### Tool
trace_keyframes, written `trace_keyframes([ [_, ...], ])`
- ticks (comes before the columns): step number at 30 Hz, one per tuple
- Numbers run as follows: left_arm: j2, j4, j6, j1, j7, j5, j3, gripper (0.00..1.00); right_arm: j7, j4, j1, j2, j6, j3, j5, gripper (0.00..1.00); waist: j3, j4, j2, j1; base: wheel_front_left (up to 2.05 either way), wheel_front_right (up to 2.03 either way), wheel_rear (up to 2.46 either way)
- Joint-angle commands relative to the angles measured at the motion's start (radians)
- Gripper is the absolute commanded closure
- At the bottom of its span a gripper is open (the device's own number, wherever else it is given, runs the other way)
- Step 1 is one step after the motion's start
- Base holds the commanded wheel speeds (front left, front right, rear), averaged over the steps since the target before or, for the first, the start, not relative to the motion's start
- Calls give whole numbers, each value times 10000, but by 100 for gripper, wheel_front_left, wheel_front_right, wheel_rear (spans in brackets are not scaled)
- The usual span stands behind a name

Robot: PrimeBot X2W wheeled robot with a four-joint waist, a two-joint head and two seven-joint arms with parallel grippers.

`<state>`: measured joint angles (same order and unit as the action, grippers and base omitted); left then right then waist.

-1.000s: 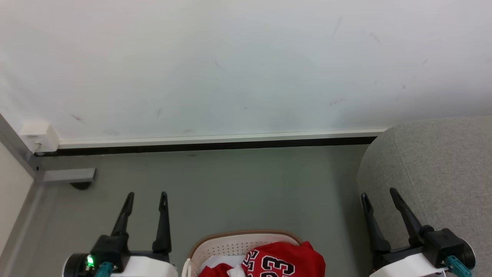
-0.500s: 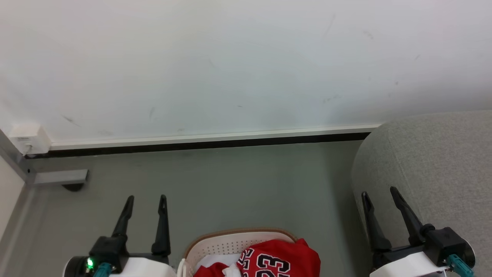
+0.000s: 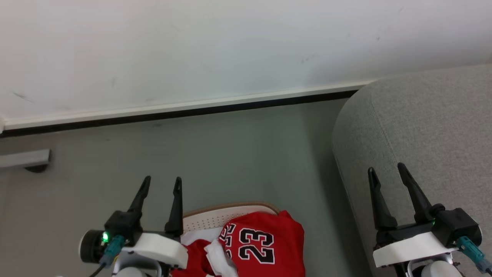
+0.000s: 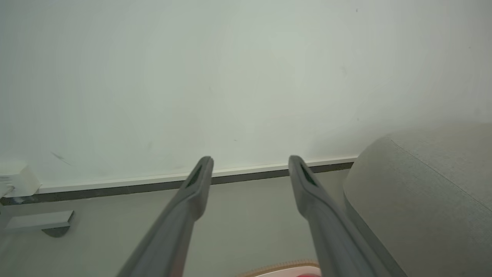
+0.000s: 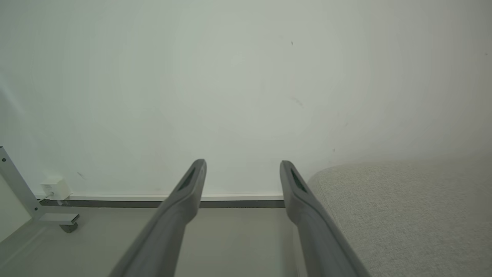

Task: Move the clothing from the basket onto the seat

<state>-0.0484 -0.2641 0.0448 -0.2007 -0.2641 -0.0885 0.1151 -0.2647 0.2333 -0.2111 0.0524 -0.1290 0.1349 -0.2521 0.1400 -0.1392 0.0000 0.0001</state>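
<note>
The cream-white basket (image 3: 215, 217) with a brown rim sits on the floor at the bottom centre of the head view; its rim (image 4: 282, 266) peeks into the left wrist view. A red jersey (image 3: 265, 238) with a black "23" is heaped over its right side, and more red fabric (image 3: 194, 256) with a white band lies left of it. The grey seat (image 3: 426, 127) fills the right. My left gripper (image 3: 162, 181) is open, empty, just left of the basket. My right gripper (image 3: 387, 168) is open and empty over the seat's front edge.
A white wall with a dark baseboard (image 3: 184, 111) runs across the back. A grey metal foot (image 3: 25, 159) stands on the floor at the far left. Bare grey floor (image 3: 230, 154) lies between wall, basket and seat.
The camera has tilted down and turned right, so the basket and seat show more fully. Both grippers sit a little higher in view and stay open.
</note>
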Motion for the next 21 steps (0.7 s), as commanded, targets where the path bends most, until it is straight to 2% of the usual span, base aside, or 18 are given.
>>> trace_keyframes([
  [1,-43,-210,-64,-224,-14,18,26,0,1,-45,-191,10,-33,-37,-94,0,457,-250,0,-1,0,0,0],
  [8,-92,-2180,-548,-1353,-13,140,179,0,1,-241,-617,6,-33,-228,-147,0,1308,-686,0,-1,0,0,0],
  [17,-238,-5647,-1116,-2984,-3,51,402,0,1,-568,-1088,-9,-32,-363,-290,0,2441,-1359,0,-1,0,0,0],
  [21,-253,-7057,-1557,-3726,366,-141,751,0,3,-742,-1323,-11,-32,-383,-493,0,2987,-1672,0,-1,0,0,0],
])
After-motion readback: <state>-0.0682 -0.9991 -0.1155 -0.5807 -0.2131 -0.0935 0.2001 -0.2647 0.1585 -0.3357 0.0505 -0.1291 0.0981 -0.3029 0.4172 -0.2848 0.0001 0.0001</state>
